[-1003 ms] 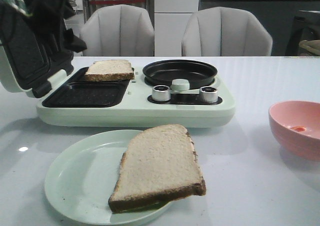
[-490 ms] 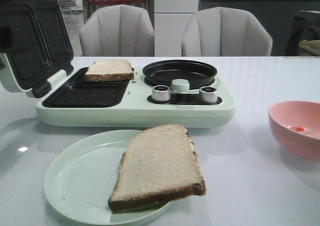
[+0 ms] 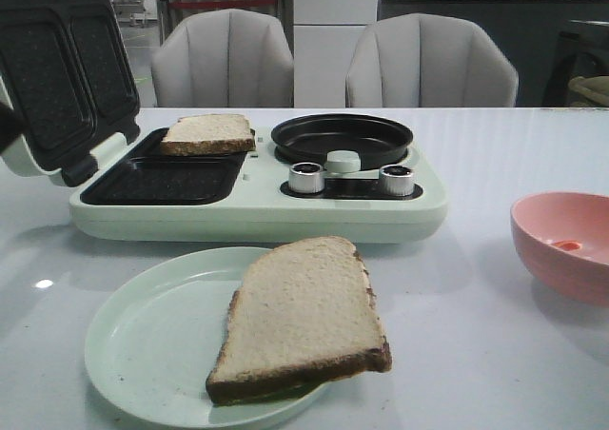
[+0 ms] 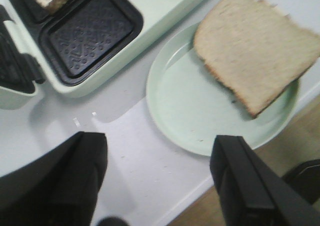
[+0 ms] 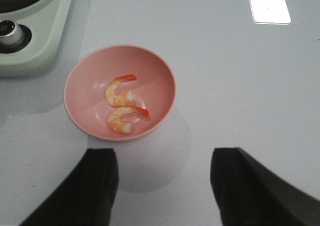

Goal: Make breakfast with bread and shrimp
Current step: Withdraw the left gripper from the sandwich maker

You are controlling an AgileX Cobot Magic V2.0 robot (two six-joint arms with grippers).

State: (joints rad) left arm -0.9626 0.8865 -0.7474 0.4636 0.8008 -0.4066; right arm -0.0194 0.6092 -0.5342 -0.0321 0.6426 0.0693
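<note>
Two shrimp (image 5: 122, 106) in pink bowl (image 5: 160, 66), right of sandwich maker (image 3: 257, 211): small, slick, soft; pinch mid-curl. Right claw (image 5: 162, 186) spread, empty; left claw (image 4: 157, 186) likewise.

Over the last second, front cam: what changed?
A dark arm that covered the open lid of the sandwich maker at the upper left moved down to the left edge of the front view, leaving the lid mostly uncovered. Nothing was grasped or released. Both bread slices, the plate and the pink bowl stayed put.
</note>
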